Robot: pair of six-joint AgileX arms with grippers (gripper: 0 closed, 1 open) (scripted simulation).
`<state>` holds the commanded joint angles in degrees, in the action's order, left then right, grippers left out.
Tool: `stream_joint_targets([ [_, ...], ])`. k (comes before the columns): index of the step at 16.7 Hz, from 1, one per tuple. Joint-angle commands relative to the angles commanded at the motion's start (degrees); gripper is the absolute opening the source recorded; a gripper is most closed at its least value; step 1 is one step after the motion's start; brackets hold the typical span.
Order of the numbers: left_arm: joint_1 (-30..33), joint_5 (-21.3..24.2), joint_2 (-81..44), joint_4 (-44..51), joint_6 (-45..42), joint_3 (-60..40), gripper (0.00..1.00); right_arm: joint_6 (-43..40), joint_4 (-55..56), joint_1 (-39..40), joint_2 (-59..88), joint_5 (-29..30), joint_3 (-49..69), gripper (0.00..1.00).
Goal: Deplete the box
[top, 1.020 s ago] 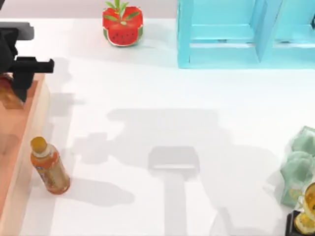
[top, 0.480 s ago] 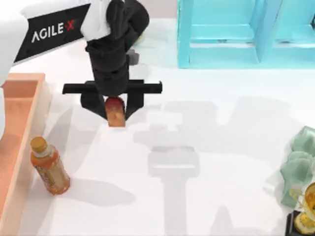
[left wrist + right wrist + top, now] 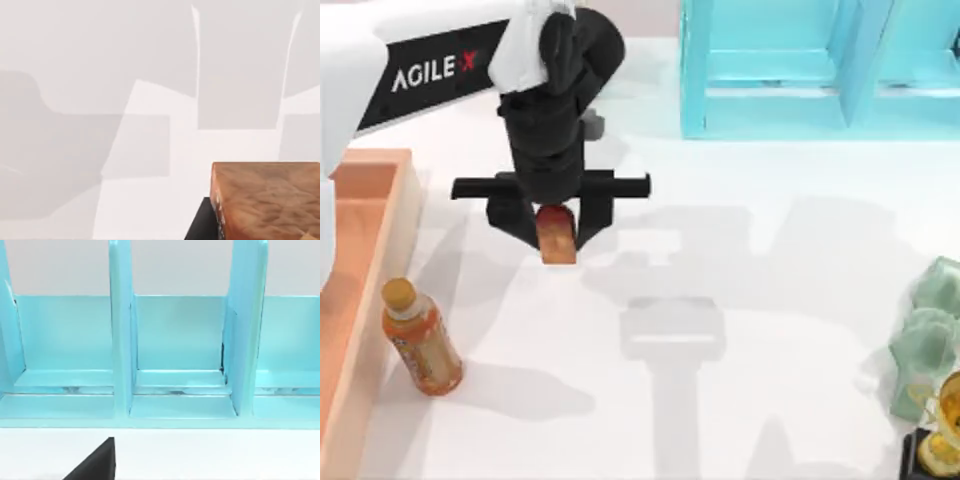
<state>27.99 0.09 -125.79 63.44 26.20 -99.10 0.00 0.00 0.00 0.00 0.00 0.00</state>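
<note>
Overhead, the left gripper (image 3: 557,228) is seen above the open white table (image 3: 770,300), right of the box (image 3: 360,250), its fingers closed narrowly on a small orange-brown block (image 3: 557,238) with a red top. The block is held upright between the fingers, clear of the box. In the left wrist view the same block (image 3: 267,200) is seen as a brown textured slab over the white table. The box lies along the table's left edge. Just beside its right wall an orange bottle (image 3: 420,337) with a yellow cap is standing on the table. A light blue shelf unit (image 3: 820,65) is placed at the far side and is faced by the right wrist camera.
</note>
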Motion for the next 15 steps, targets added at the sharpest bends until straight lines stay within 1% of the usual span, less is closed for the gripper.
stream_joint_targets([
  [6, 0.0, 0.0, -1.9, -6.0, 0.1, 4.0, 0.00, 0.0, 0.0, 0.0, 0.0, 0.0, 0.0, 1.00],
  [10, 0.1, 0.0, -2.0, -6.4, 0.0, 4.2, 0.00, 0.0, 0.0, 0.0, 0.0, 0.0, 0.0, 1.00],
  [15, 0.1, 0.0, -2.0, -6.4, 0.0, 4.2, 0.38, 0.0, 0.0, 0.0, 0.0, 0.0, 0.0, 1.00],
])
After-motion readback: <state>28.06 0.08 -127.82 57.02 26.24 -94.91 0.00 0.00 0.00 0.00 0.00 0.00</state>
